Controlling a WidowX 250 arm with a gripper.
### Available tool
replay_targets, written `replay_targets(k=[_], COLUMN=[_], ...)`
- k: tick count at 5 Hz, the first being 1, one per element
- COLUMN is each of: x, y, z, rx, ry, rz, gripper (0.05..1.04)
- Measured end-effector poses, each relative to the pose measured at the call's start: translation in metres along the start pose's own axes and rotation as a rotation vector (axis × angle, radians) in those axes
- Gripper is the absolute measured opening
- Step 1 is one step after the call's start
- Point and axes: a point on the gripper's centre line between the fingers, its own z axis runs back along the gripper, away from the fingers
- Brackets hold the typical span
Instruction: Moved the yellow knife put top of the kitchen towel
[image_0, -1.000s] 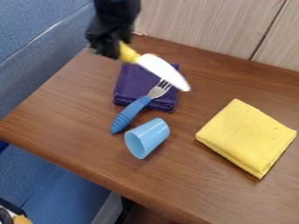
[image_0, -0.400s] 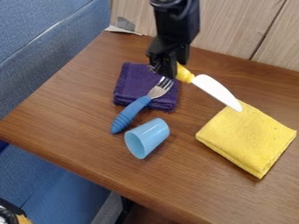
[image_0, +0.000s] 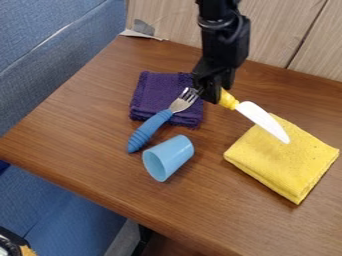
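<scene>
The black gripper (image_0: 218, 95) hangs over the back middle of the table, just right of the purple cloth, shut on the yellow handle of the knife (image_0: 265, 121). The knife's white blade points toward the lower right, with its tip above the upper left part of the folded yellow towel (image_0: 283, 159). Part of the handle is hidden by the gripper. Whether the blade touches the towel, I cannot tell.
A folded purple cloth (image_0: 157, 94) lies left of the gripper, with a blue-handled fork (image_0: 151, 127) partly on it. A light blue cup (image_0: 168, 157) lies on its side in front. The wooden table (image_0: 87, 135) meets a panelled wall behind.
The gripper has moved right and toward the front with the knife in it. The blade has gone from over the purple cloth to over the yellow towel's corner.
</scene>
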Motion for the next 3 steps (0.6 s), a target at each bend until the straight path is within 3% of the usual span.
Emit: replay_targets(k=[3], x=[0.003], y=[0.016], z=[-0.036], rx=[-0.044], ry=[-0.013], rz=[-0.008], gripper=[0.541])
